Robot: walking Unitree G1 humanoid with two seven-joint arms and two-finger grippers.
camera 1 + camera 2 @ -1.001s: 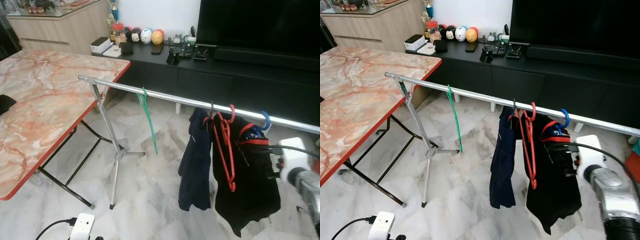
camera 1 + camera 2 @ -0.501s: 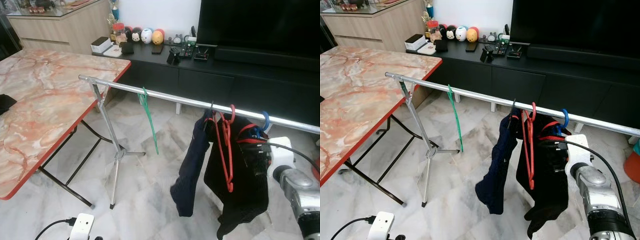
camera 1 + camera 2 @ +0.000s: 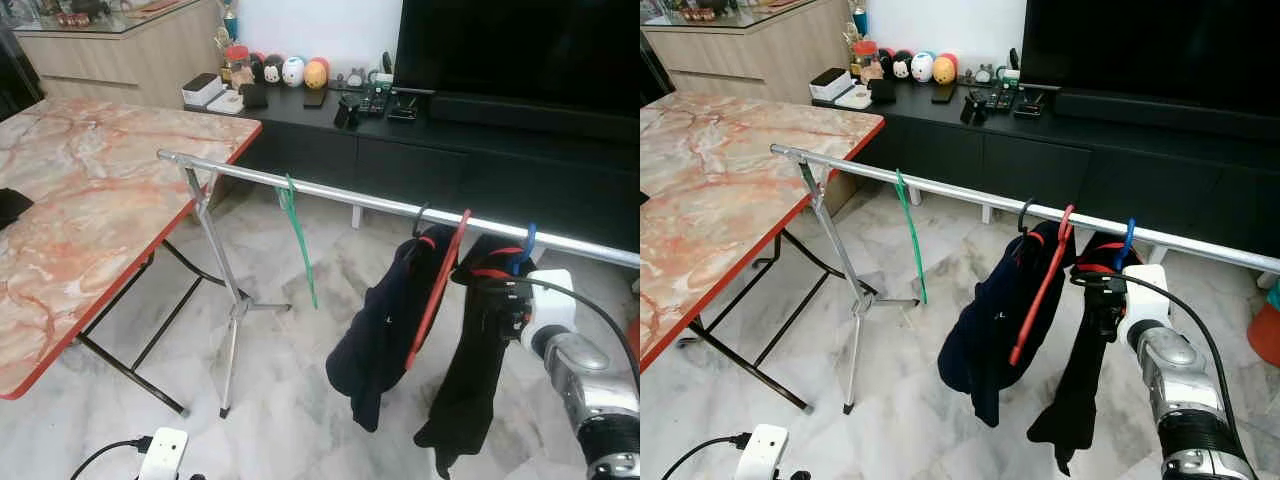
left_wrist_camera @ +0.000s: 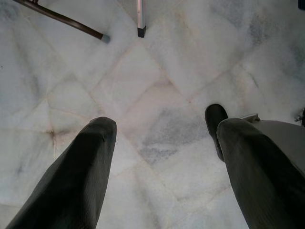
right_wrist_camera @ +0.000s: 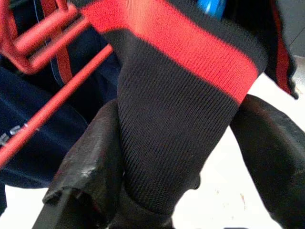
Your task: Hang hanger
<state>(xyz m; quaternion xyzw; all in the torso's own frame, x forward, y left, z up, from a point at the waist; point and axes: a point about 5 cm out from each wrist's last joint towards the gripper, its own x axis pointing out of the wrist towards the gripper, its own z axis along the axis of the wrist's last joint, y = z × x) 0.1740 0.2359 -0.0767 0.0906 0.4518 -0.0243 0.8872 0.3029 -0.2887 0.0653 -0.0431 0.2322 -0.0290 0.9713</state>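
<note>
We see our right gripper (image 5: 176, 157) open around the black red-trimmed garment (image 3: 470, 370) | its blue hanger (image 3: 526, 243) hooked on the rail (image 3: 330, 195) | left gripper (image 4: 162, 157) spread over floor.

A polished metal rail (image 3: 350, 198) carries glossy red (image 3: 432, 300) and green (image 3: 298, 240) plastic hangers and a matt, ribbed-knit black garment (image 5: 176, 138) with a red band, above veined, shiny marble floor tiles (image 4: 157, 95) and a smooth marble-patterned tabletop (image 3: 90, 190).
</note>
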